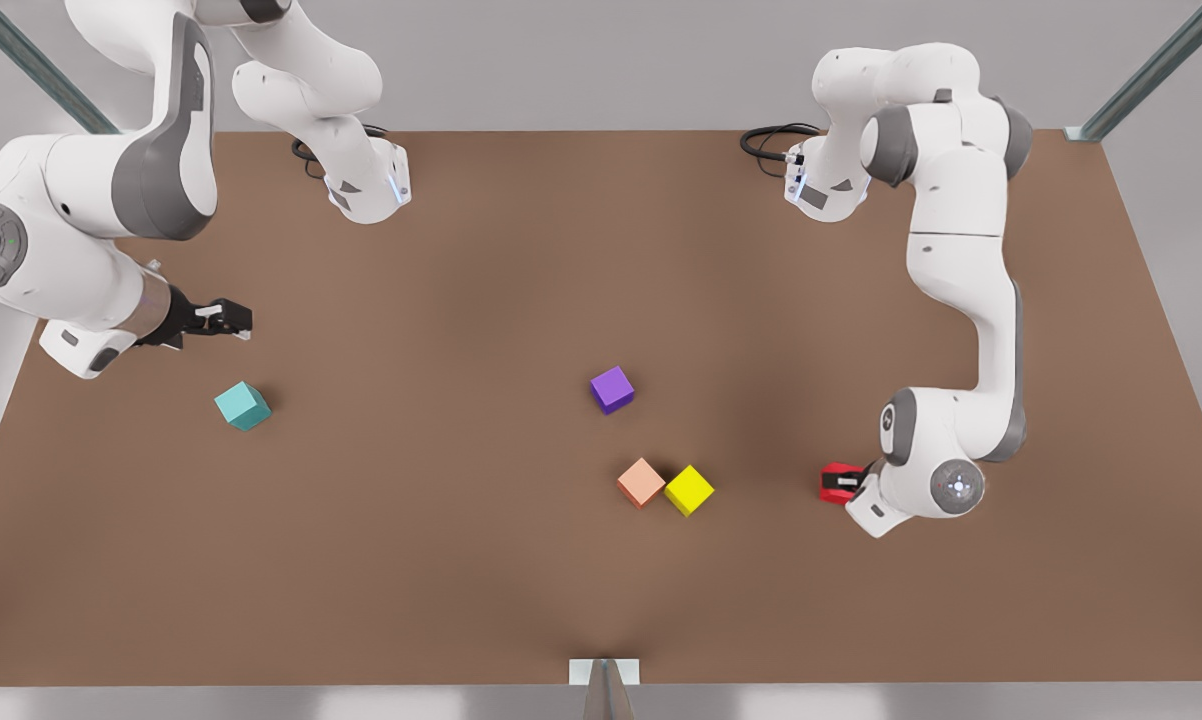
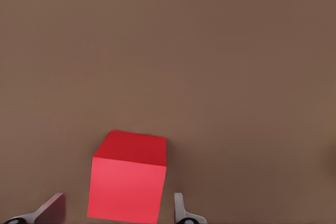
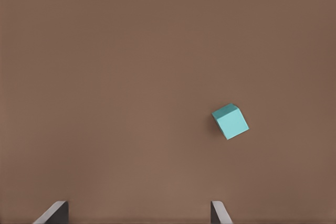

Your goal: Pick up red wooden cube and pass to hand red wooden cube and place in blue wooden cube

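Jaws of the left gripper [image 1: 847,484] sit open on both sides of the red wooden cube [image 1: 837,482] on the surface, while the right gripper [image 1: 229,320] waits open near the blue wooden cube [image 1: 242,405], far across.

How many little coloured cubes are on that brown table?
5. Teal cube at the front view's left; purple cube mid-table; salmon cube touching the yellow cube; red cube between the left tool's fingers, on the right.
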{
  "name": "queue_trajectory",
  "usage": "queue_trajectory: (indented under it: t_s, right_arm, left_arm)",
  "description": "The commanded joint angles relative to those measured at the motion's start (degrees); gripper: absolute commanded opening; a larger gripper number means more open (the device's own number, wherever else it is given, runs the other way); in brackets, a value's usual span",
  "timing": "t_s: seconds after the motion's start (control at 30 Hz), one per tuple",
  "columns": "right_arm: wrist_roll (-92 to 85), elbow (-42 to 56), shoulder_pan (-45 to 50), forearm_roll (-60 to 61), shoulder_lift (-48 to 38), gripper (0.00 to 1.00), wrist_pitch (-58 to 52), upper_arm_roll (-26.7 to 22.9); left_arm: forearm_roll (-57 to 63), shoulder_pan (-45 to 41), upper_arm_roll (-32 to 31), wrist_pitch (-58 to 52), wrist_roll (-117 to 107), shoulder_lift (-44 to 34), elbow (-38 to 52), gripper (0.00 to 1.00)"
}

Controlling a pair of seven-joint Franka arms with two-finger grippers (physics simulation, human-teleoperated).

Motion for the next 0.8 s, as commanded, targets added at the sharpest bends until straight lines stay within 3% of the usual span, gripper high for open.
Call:
queue_trajectory:
  t_s: [0.0, 0.47, 0.53, 0.67, 0.77]
  right_arm:
    - [0.0, -0.1, 0.0, 0.1, -0.1, 1.0, 0.0, 0.0]
    - [0.0, -0.9, -0.1, 0.3, -0.1, 1.0, 0.1, 0.0]
    - [0.0, -0.9, -0.1, 0.3, -0.1, 1.0, 0.1, -0.1]
    - [0.0, -0.3, 0.0, -0.3, -0.6, 1.0, 0.1, -0.1]
    - [0.0, -0.3, 0.8, 0.0, -0.5, 1.0, 0.0, 0.1]
  left_arm:
    - [0.0, 0.0, 0.0, 1.9, 3.8, 0.3, -0.4, 1.0]
    - [0.1, -0.2, 0.0, 6.7, 6.0, 5.2, -0.7, 0.99]
    - [-0.1, -0.2, -0.1, 7.5, 5.8, 5.2, -0.7, 0.59]
    - [-6.8, 0.0, -0.4, 6.1, 5.3, 4.7, -0.1, 0.52]
    - [-23.2, 1.6, -0.8, -12.5, -4.0, 0.4, 4.9, 0.52]
